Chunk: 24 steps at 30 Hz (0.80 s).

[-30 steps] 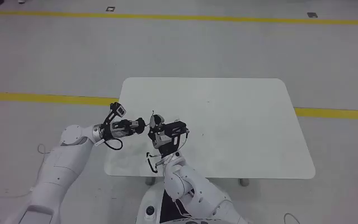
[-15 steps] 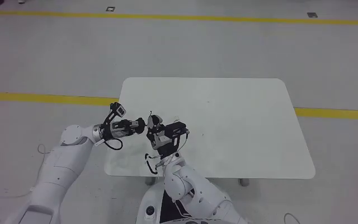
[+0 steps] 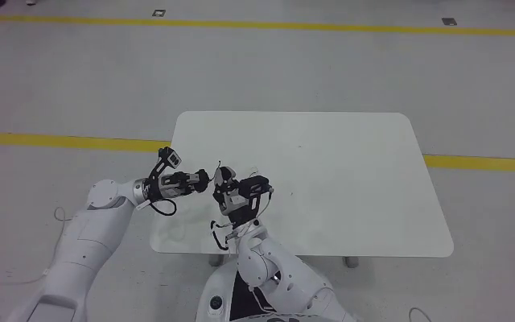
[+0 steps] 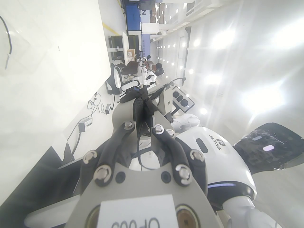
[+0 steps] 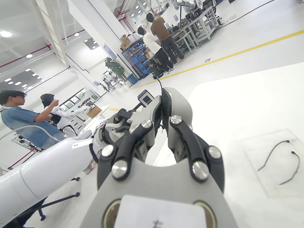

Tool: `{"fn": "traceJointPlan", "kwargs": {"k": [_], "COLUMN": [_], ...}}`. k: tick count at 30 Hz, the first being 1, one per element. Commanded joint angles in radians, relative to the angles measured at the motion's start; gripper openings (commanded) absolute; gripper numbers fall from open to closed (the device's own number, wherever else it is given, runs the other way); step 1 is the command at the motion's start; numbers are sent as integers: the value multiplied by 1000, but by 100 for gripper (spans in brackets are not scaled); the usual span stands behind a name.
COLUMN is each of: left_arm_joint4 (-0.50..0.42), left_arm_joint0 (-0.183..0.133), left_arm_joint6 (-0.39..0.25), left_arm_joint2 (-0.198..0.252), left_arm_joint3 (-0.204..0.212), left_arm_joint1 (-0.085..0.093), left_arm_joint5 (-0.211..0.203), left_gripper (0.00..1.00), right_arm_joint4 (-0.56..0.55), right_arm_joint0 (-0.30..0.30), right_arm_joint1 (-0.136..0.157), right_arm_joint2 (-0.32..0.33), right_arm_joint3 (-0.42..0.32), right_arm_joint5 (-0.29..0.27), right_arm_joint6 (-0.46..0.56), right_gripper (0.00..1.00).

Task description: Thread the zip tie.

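Pinching the zip tie (image 5: 159, 84), left hand (image 4: 143, 98) and right hand (image 5: 162, 98) sit close together over the table (image 3: 338, 177) edge

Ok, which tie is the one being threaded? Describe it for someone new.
At the left end of the table, find the right gripper. The tie is the thin black strip pinched between its fingers, tip poking out. The two spares lie flat on a clear sheet instead.

Bright ceiling lights (image 4: 262, 96) cast glare; edges warped.
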Motion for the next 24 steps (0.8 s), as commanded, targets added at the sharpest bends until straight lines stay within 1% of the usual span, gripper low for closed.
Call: {"fn": "traceJointPlan", "kwargs": {"k": [1, 4, 15, 18, 24], "left_arm_joint4": [0, 0, 0, 0, 0], "left_arm_joint0": [0, 0, 0, 0, 0], "left_arm_joint6": [0, 0, 0, 0, 0], "left_arm_joint2": [0, 0, 0, 0, 0], "left_arm_joint3": [0, 0, 0, 0, 0], "left_arm_joint1": [0, 0, 0, 0, 0], "left_arm_joint5": [0, 0, 0, 0, 0], "left_gripper": [0, 0, 0, 0, 0], "right_arm_joint4": [-1, 8, 34, 31, 11], "right_arm_joint0": [1, 1, 9, 11, 12], "right_arm_joint1": [-1, -3, -2, -2, -4], "right_arm_joint2": [0, 0, -17, -20, -18], "right_arm_joint3": [3, 7, 13, 19, 28], "right_arm_joint5": [4, -4, -60, -54, -12], "right_arm_joint6": [2, 2, -6, -2, -6], "right_gripper": [0, 0, 0, 0, 0]}}
